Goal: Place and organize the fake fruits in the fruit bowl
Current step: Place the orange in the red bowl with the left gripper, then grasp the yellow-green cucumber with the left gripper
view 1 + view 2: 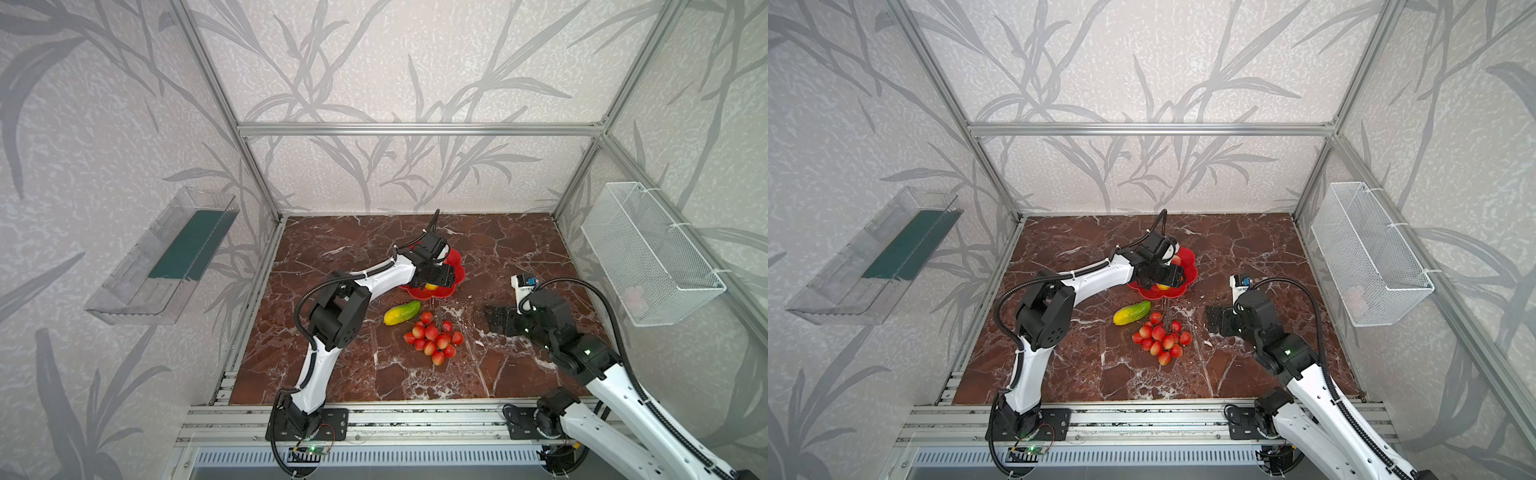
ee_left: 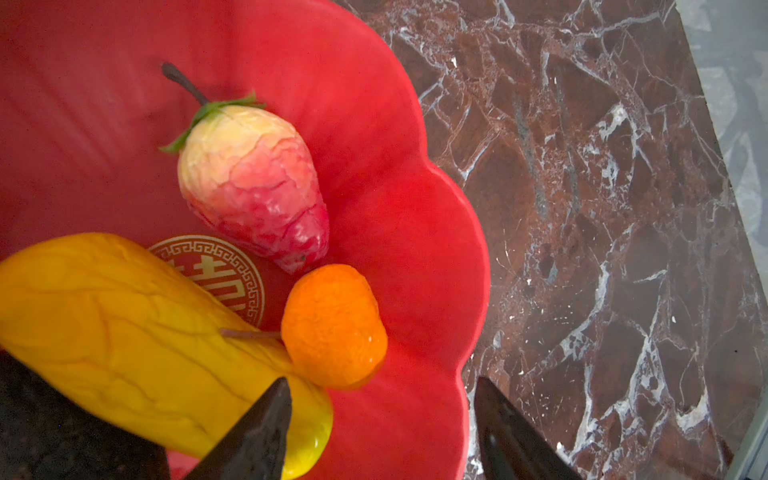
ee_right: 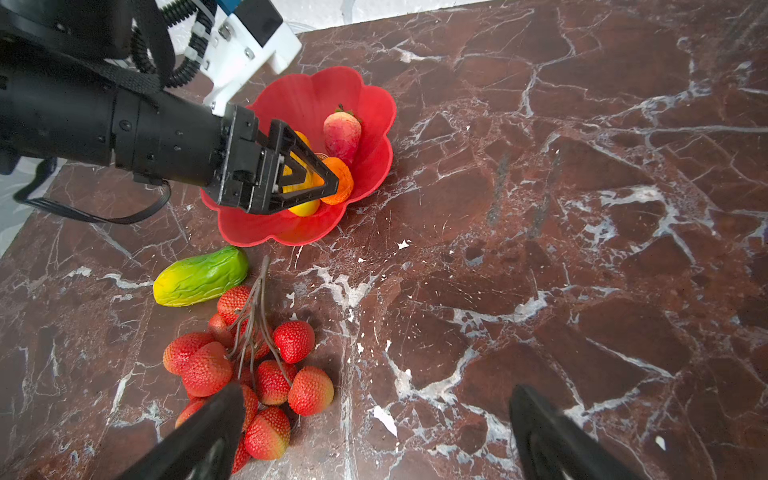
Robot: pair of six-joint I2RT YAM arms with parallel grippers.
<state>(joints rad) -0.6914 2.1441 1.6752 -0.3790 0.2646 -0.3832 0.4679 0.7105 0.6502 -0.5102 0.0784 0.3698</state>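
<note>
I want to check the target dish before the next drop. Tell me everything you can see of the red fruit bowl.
The fruit bowl is a shallow, glossy red dish, plastic by its look, with a scalloped flower-like rim and a round gold emblem at its centre. It stands upright on the marble table. Inside lie a pink-red peach, a small orange and a yellow oblong fruit that overlaps the emblem. The left pincer hangs open over it; whether it touches cannot be told.
</note>
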